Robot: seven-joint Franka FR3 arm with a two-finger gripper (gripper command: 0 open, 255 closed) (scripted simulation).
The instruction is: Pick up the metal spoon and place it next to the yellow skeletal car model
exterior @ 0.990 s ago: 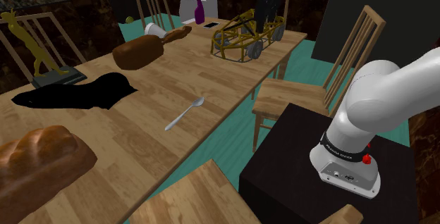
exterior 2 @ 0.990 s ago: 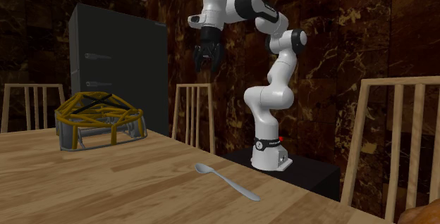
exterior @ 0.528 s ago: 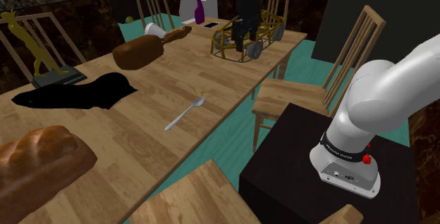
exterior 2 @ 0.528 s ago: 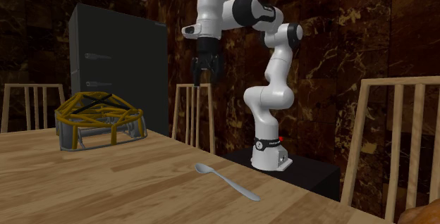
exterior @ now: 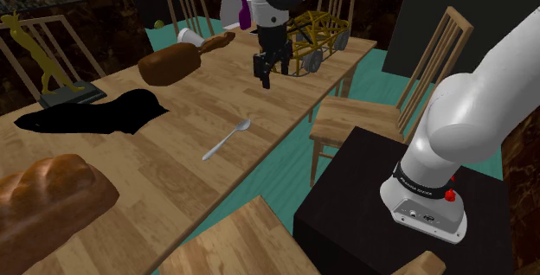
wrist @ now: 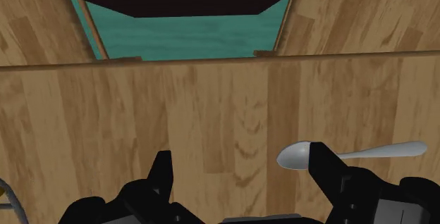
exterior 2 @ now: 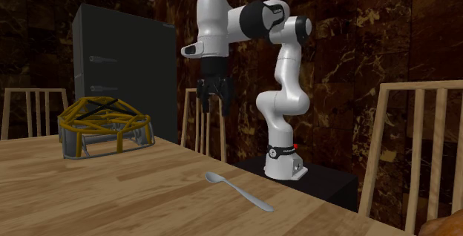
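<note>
Silvery spoon [exterior: 227, 139] lies flat on the wooden table [exterior: 130, 178], near its edge. The black gripper [exterior: 264, 76] hangs above it, fingers wide apart and holding nothing. In the wrist view, the spoon's bowl sits beside one finger [wrist: 321, 160], well apart from the yellow car model [exterior: 316, 44].

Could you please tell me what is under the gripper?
Below the open gripper is bare table; the spoon lies off to one side, its bowl partly hidden by a finger.
</note>
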